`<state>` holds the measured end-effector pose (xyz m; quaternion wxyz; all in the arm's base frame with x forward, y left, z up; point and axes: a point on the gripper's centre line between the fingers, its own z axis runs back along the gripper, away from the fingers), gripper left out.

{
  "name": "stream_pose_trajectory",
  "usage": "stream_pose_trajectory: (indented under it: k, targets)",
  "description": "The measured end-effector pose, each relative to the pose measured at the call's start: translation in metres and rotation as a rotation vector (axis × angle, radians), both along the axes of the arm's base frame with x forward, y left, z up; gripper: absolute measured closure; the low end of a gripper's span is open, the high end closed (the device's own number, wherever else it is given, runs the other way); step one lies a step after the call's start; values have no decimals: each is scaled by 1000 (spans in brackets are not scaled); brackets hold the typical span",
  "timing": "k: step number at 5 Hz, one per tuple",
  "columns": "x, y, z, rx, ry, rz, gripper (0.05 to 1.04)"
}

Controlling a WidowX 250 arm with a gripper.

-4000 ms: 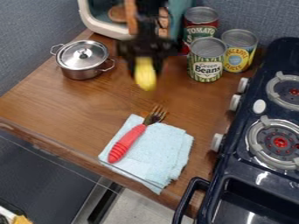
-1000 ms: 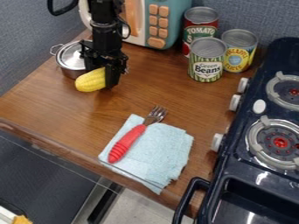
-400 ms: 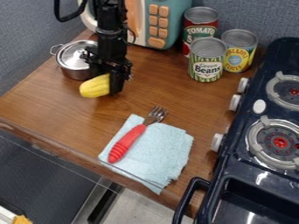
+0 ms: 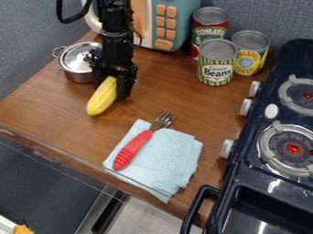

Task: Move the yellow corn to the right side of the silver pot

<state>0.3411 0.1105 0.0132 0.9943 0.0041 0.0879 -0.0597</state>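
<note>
The yellow corn is left of the scene's middle on the far half of the wooden counter, just near and right of the silver pot. It slants, with its far end to the right, against the gripper, and its near end to the left. Whether the gripper is spread or pinching the corn, I cannot tell. The black arm comes down from the far edge, right of the pot and overlapping its right side. The pot has a silver lid, and 1 handle shows at its left.

Nearer, a folded light-blue cloth lies on the counter. On it is 1 fork, its red grip pointing near and left, its metal tines reaching past the cloth's far edge.

At the far side, behind the arm, stands a teal toy microwave with orange buttons. Right of it are 3 upright cans: a red can farthest, a green-striped can nearest, and a yellow-and-blue can at right. A dark-blue stove fills the right side, with 2 grey burners and 3 white knobs along its left side.
</note>
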Motion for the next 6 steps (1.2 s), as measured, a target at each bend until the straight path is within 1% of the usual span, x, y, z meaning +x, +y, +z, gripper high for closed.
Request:
stream_pose_trajectory:
  k: [1,2,3,4,5,6]
  targets:
    - [0,-3,0,-23,-3,12,79]
    - [3,-3,0,-77,-40,23,83]
    - [15,-7,34,-162,-167,58,83]
    - [24,-6,81,-150,-319,48,83]
    - [27,-4,118,-123,-453,32,83]
    - [23,-1,130,-83,-499,17,83]
